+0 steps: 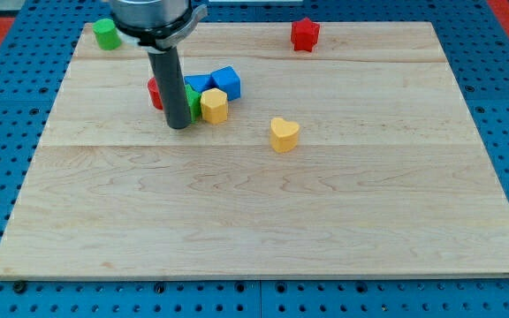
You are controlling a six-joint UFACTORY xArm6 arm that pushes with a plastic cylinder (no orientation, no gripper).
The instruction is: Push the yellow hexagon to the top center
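Yellow hexagon [214, 105] lies flat on the tabletop [263, 212], just to the view's right of my tip [178, 126], near it but contact cannot be confirmed. No long axis or facing direction is discernible. A green block [192, 100] sits between them; blue cube [226, 81] behind. There is no claw: the rod holds nothing.

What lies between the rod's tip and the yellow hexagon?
In the camera view, a green block lies between my tip and the yellow hexagon, partly hidden by the rod.
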